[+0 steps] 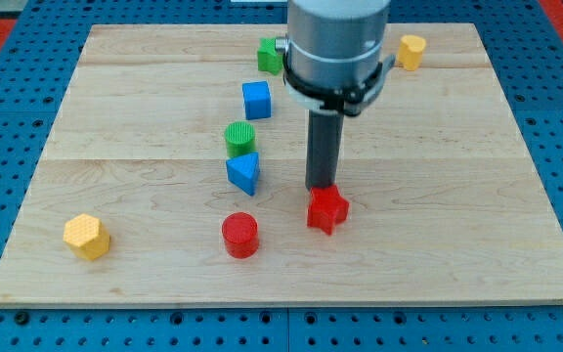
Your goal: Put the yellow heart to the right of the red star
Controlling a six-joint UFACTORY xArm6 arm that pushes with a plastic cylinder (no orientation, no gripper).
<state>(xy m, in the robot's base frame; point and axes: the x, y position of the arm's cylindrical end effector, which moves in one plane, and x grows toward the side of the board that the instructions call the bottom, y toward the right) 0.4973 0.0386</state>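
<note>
The red star lies on the wooden board, a little right of the middle and toward the view's bottom. My tip stands right at the star's top edge, touching it or nearly so. A yellow block, which looks like the heart, lies near the board's top right, far above and to the right of the star. A second yellow block, six-sided, lies at the bottom left.
A red cylinder lies left of the star. A blue triangle, a green cylinder and a blue cube run upward in a line. A green block at the top is partly hidden by the arm.
</note>
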